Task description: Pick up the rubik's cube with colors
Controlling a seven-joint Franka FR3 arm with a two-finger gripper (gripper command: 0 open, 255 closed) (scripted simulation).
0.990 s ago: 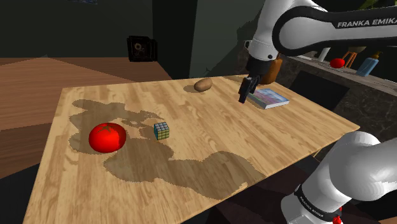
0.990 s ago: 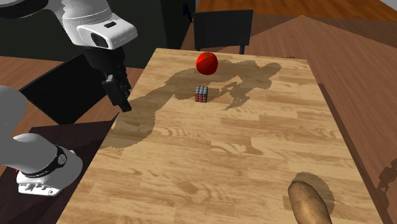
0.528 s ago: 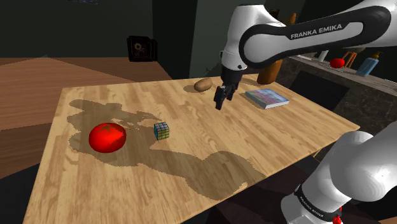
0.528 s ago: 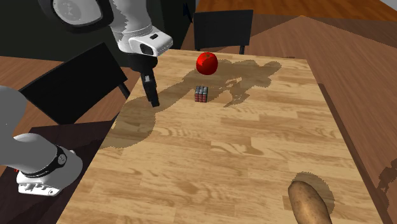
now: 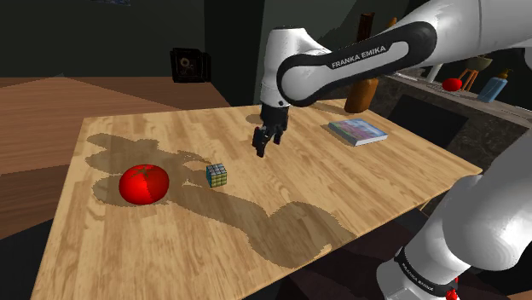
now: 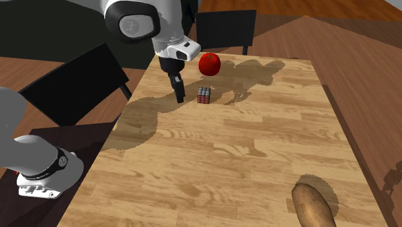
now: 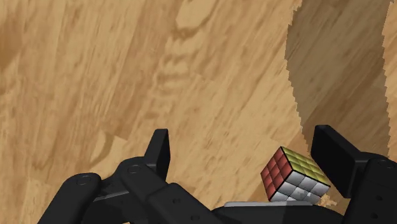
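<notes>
The shoulder view looks down from high beside the arm's base (image 5: 436, 256), across the wooden table (image 5: 341, 200). The second exterior view faces roughly the opposite way along the table, with the potato (image 6: 314, 205) nearest and the tomato (image 6: 209, 63) far. The wrist view looks closely down past the gripper (image 7: 242, 137) at the boards. All 3 share the Rubik's cube (image 5: 216, 175).

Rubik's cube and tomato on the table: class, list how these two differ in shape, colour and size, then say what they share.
Shape: the rubik's cube is boxy with flat faces; the tomato is round.
Colour: the cube's faces are tiled in several colours; the tomato is plain red.
Size: the cube is clearly smaller than the tomato.
Shared: both rest on the wooden table, close together, neither held.
</notes>
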